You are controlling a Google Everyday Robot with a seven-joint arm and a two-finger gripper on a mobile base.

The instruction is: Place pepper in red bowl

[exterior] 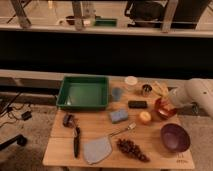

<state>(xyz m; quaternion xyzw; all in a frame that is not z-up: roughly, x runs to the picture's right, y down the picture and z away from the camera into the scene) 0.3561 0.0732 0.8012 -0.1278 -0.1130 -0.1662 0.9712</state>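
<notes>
The small glossy red bowl (163, 108) stands at the right side of the wooden table (95, 130), behind the larger dark purple bowl (175, 137). My white arm (197, 92) comes in from the right edge. My gripper (171, 100) is at its end, just above the red bowl's far right rim. A pale yellow thing (160, 88) lies just behind the red bowl; I cannot tell whether it is the pepper. No pepper shows clearly inside the bowl.
A green tray (82, 92) stands at the back left. Around the middle are a blue cup (117, 93), white cup (131, 82), metal cup (146, 90), black block (137, 104), blue sponge (118, 116), orange fruit (145, 117), fork (125, 130), grapes (132, 149), blue cloth (97, 149) and black-handled tool (76, 140).
</notes>
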